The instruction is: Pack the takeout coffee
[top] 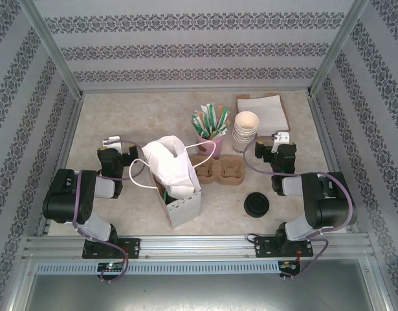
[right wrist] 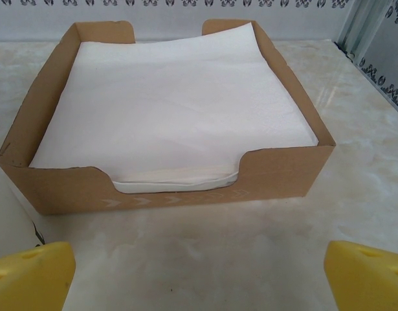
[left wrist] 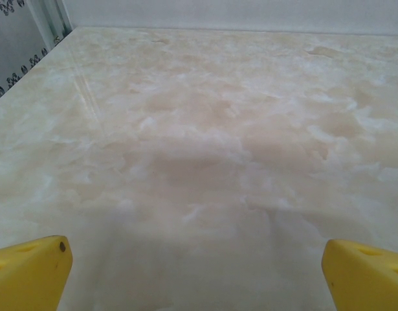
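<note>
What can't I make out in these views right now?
Bag contents: top view, white wad covers the opening.
Black round item: top view, too small from above to tell cup from flat lid.
Left gripper, right gripper: wrist views, bottom edge cuts off all but tips.

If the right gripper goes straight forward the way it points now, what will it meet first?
Most likely the low front wall of the cardboard napkin tray, straight ahead of the open right gripper across a bare strip of table. The white napkins lie behind that wall.
</note>
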Tool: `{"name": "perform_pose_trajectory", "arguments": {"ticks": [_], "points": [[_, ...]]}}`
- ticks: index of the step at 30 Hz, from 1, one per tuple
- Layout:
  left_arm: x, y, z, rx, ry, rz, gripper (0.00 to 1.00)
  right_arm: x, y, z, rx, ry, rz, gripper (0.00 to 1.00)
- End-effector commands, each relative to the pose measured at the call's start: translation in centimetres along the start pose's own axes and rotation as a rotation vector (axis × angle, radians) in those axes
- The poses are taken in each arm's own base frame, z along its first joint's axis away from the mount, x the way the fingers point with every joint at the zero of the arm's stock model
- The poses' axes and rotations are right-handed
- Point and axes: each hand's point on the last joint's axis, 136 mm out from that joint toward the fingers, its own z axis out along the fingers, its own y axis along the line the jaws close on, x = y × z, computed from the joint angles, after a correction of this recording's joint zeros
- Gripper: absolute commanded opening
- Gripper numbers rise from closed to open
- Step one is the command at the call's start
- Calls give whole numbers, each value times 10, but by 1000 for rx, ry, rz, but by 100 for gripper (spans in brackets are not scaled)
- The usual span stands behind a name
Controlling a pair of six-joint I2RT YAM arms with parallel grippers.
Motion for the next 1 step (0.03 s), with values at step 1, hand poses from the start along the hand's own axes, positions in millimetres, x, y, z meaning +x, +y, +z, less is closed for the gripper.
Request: {"name": "perform_pose_trajectory", "arguments": {"ticks": [1], "points": [[-14,-2,1,-2,-49,8,100,-18,0,0,9,-56,18,98]]}}
